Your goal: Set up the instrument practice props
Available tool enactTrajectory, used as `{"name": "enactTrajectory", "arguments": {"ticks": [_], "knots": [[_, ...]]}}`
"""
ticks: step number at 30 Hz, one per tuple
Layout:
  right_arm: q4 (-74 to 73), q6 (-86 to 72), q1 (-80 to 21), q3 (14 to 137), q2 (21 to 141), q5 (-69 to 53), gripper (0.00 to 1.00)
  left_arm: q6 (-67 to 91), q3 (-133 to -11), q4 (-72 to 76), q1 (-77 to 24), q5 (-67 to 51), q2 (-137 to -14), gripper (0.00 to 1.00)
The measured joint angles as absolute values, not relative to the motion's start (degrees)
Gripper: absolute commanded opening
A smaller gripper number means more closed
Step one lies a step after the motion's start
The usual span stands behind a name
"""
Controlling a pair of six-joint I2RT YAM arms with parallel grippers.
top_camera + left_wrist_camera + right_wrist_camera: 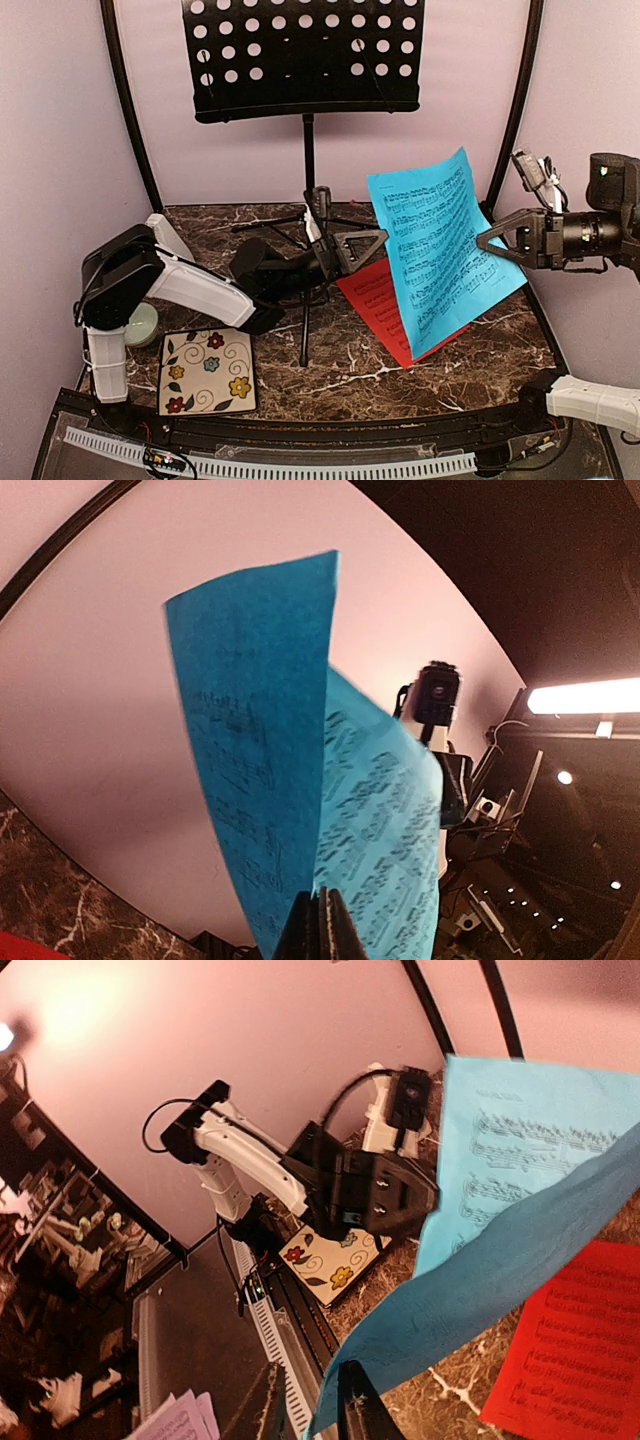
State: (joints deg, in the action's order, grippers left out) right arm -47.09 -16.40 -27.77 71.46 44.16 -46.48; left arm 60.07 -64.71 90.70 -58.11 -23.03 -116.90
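Over the marbled tabletop [480, 370] the blue sheet [440, 250] stood nearly upright, clamped at its left edge by the left gripper [377, 238] and its right edge loose between the right gripper's opening fingers, the music stand [300, 55] behind, above, nearer the left one.

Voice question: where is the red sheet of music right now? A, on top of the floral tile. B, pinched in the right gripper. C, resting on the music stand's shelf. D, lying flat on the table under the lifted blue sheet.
D: the red sheet lies flat on the table, partly hidden by the raised blue sheet, while the music stand holds no paper.
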Motion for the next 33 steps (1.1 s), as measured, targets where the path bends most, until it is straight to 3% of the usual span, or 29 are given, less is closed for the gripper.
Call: {"name": "enactTrajectory", "arguments": {"ticks": [5, 12, 25, 33], "knots": [[-47.94, -15.53, -27.77, 69.58, 43.94, -39.31, 0.58, 51.37, -59.77, 85.45, -57.71, -24.16, -106.48, 0.00], [-42.78, -17.17, -27.77, 62.92, 42.37, -31.94, 0.70, 38.70, -56.84, 72.18, -57.08, -27.33, -93.97, 0.00], [-21.63, -18.68, -27.77, 51.59, 41.80, -35.77, 0.80, 20.21, -58.15, 43.20, -56.80, -42.50, -77.23, 0.00], [-7.09, -22.81, -27.79, 49.25, 44.49, -43.99, 0.76, 17.32, -58.15, 36.27, -56.40, -45.04, -73.78, 0.00]]}}
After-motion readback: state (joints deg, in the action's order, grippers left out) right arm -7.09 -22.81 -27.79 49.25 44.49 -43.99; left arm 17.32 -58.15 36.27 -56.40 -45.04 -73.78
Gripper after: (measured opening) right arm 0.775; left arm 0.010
